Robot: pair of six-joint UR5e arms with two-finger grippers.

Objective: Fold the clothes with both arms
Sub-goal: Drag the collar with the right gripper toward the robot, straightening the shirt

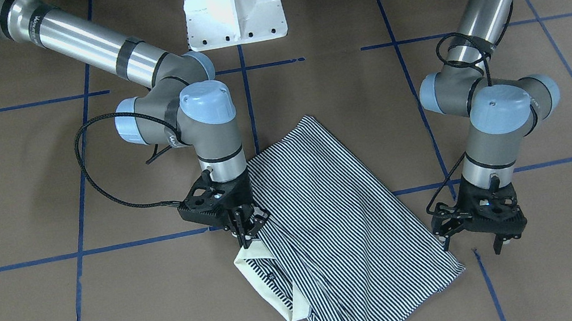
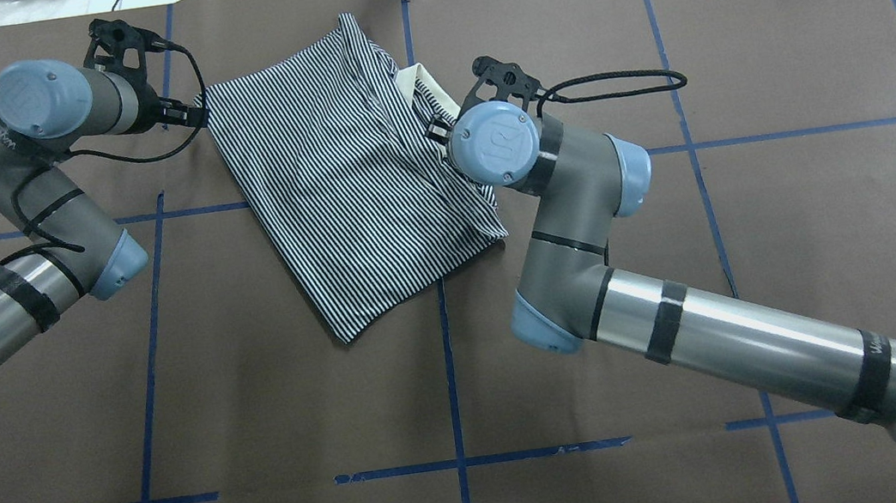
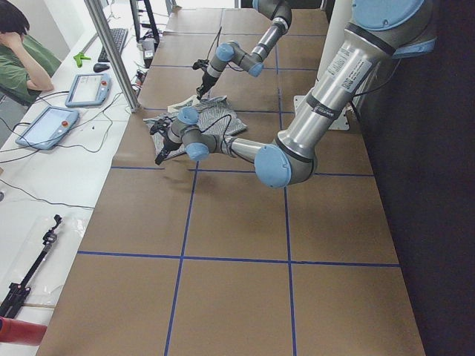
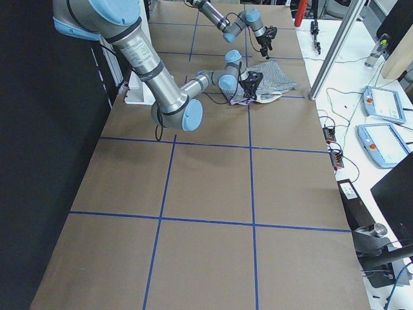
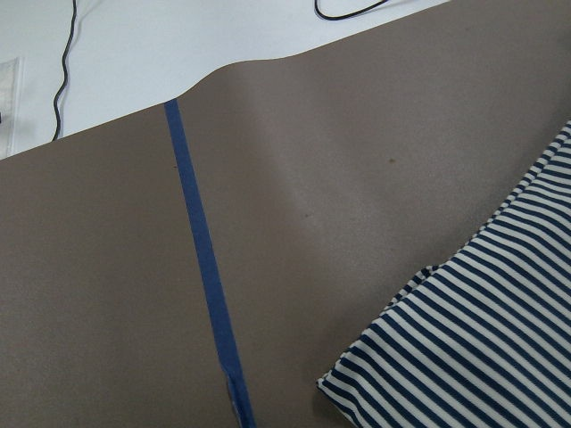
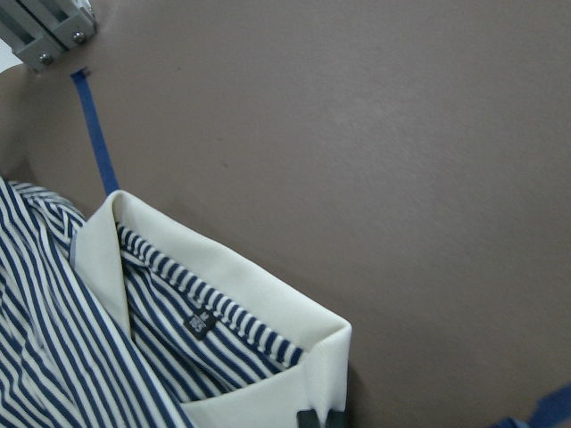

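While the folded striped shirt (image 1: 330, 222) lies flat on the brown table (image 1: 37, 182), between the two arms and across a blue tape line (image 1: 133, 245), the right gripper (image 1: 246, 240) points down at its edge, at the cream collar (image 6: 268, 299). Its fingers are narrow, almost together; the collar's edge is between them. The left gripper (image 1: 471, 245) is near the shirt's other corner but apart from it, with its fingers spread wide and nothing in them.

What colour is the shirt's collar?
Cream collar, on the navy-and-white striped shirt; the right wrist view shows it best.
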